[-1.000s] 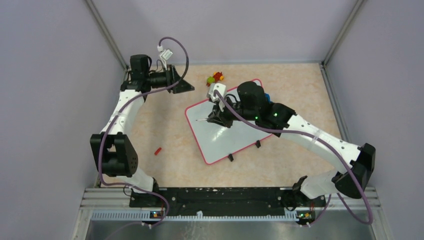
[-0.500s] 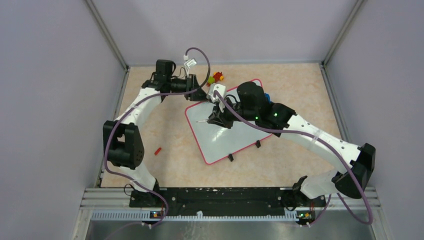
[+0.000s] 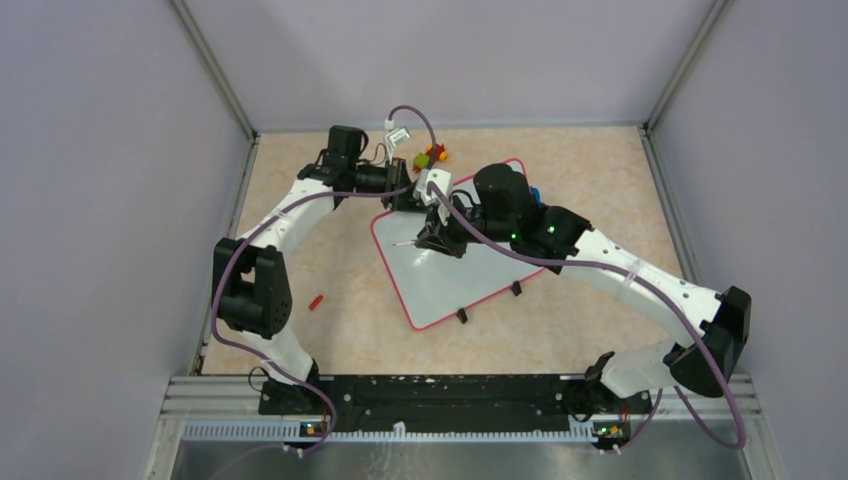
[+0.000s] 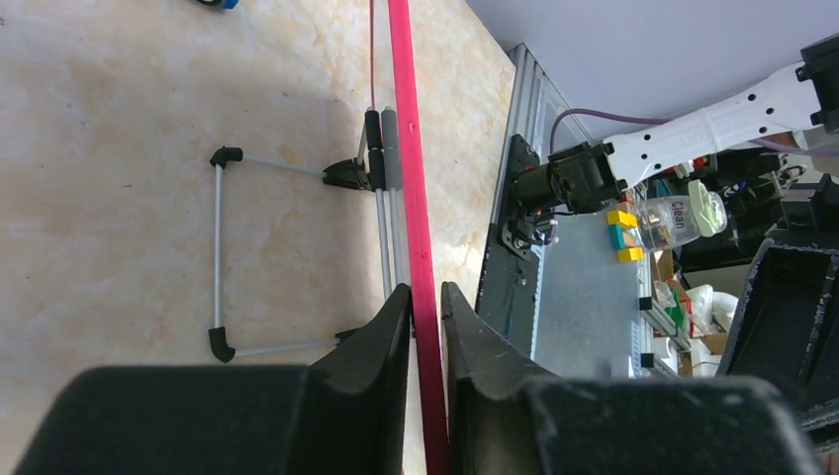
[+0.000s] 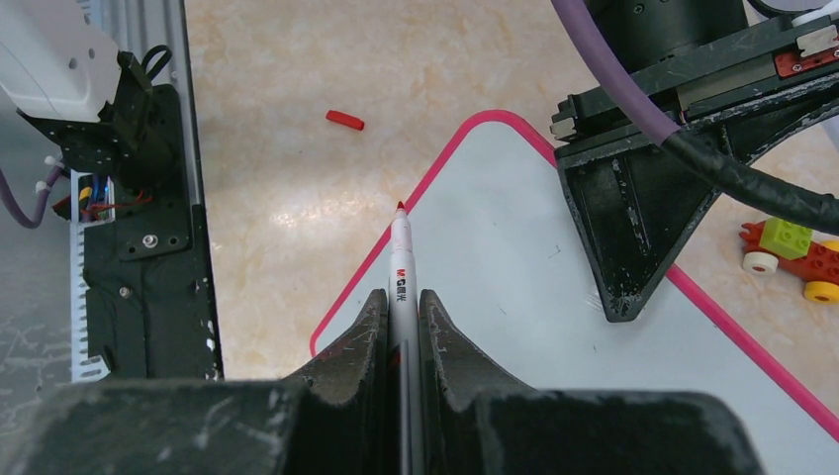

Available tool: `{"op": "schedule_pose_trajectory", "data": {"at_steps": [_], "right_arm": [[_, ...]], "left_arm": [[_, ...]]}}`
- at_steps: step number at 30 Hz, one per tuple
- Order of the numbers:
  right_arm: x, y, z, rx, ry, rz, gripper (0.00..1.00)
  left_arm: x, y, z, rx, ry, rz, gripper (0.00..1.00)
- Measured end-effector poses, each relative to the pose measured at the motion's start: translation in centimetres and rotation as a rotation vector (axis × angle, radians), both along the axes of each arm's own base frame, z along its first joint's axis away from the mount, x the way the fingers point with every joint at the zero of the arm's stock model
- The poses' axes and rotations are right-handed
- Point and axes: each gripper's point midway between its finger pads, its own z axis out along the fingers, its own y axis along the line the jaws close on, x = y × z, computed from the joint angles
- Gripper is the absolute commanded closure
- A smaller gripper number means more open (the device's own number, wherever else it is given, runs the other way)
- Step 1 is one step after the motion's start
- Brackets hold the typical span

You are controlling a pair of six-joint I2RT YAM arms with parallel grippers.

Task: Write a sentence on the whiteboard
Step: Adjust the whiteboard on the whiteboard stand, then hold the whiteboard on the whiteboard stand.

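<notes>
The whiteboard (image 3: 450,270) lies tilted in the middle of the table, white with a pink-red rim and two black clips (image 3: 462,315) on its near edge. No red lettering shows on it. My left gripper (image 3: 403,197) is at its far left corner; in the left wrist view its jaws (image 4: 425,292) pinch the rim (image 4: 408,148). My right gripper (image 3: 428,240) is shut on a white marker (image 5: 401,262), whose red tip (image 5: 400,208) points over the board's left part (image 5: 495,247).
A red marker cap (image 3: 316,301) lies on the table left of the board. A small toy of coloured bricks (image 3: 431,155) sits at the back. A blue object (image 3: 534,195) peeks out behind the right arm. Grey walls enclose three sides.
My left arm has swung right from the back left corner to the board's far left corner and closed round its rim. The right arm and marker have not moved.
</notes>
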Motion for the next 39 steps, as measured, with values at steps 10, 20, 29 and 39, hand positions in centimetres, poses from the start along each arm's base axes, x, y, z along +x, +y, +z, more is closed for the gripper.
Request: {"op": "schedule_pose_trajectory", "data": {"at_steps": [10,20,29,39], "right_arm": [[-0.1,0.0,0.0,0.001,0.001,0.003,1.0],[-0.2,0.1,0.0,0.003,0.003,0.011,1.0],[-0.4,-0.5,-0.3,-0.021,0.003,0.012,1.0],[0.9,-2.4,2.0,0.015,-0.054,-0.075,1.0]], "left_arm": [[0.3,-0.2,-0.3,-0.012,-0.018,0.003,0.86],[-0.1,-0.8,-0.3,-0.013,-0.042,-0.019,0.76],[0.0,-0.7,1.0,0.015,-0.062,-0.032,0.42],[2.6,6.8,2.9,0.017,-0.087,0.151,0.38]]}}
